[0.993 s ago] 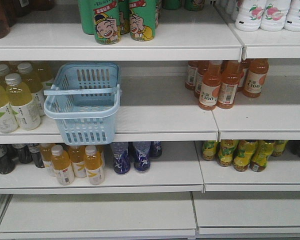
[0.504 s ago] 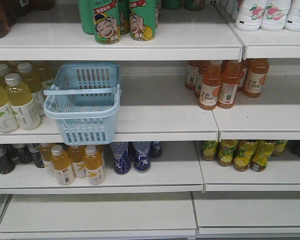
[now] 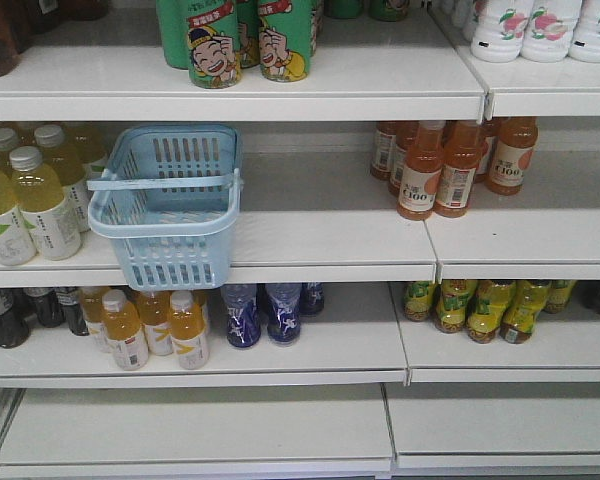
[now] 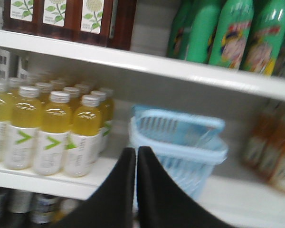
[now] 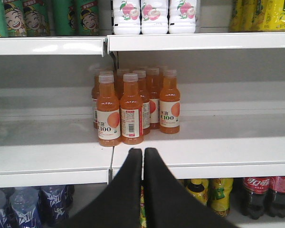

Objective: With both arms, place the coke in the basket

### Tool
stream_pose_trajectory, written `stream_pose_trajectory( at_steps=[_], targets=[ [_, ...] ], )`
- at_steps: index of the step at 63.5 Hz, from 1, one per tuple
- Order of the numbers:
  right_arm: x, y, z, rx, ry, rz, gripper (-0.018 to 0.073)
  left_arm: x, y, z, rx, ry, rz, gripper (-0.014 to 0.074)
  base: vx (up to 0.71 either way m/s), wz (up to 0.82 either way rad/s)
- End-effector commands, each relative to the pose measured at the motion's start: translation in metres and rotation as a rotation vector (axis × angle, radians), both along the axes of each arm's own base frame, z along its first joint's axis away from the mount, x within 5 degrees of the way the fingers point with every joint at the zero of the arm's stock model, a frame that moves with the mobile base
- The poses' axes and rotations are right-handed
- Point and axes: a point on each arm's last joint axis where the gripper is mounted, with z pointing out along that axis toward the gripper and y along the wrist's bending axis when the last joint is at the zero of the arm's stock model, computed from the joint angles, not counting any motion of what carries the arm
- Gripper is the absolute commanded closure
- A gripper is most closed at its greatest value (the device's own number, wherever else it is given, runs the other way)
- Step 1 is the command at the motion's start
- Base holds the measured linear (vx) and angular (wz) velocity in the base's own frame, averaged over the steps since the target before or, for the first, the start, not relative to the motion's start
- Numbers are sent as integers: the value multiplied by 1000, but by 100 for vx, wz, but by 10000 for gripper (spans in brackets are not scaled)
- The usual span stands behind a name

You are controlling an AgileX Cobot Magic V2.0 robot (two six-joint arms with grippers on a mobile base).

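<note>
Left wrist-mounted view: left gripper (image 4: 136, 151) clenched on nothing before the basket (image 4: 190, 153); no coke in sight.
Right gripper (image 5: 143, 151) likewise closed, empty. The slotted, light plastic basket sits at the smooth white shelf's (image 3: 330, 250) front edge, so a nudge could slide it off; other bottles (image 5: 256, 192) nearby invite a wrong pick.

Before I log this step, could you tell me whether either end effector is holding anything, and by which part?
Nothing is held. The left end effector and the right end effector are both shut and empty.
</note>
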Motion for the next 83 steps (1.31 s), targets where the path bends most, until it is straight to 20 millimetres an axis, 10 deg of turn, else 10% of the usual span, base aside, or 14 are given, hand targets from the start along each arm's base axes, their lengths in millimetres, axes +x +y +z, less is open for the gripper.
stream_pose_trajectory(
  at_steps=[1,26,44,57,83],
  targets=[
    [-1,0,5,-22,-78,1,564,-7,-2,30,-437,-255,-117,603,0,0],
    [-1,0,5,-22,-78,1,564,-28,13,65,-1197,-677,-395,603,0,0],
    [-1,0,5,-22,-78,1,564,-46,3,170,-1089,-754,-552,603,0,0],
    [-1,0,5,-22,-78,1,564,29,-13,197,-892,-502,-543,603,0,0],
    [-1,0,5,-22,-78,1,564,165,-33,122,-1078,-125,-753,556,0,0]
  ],
)
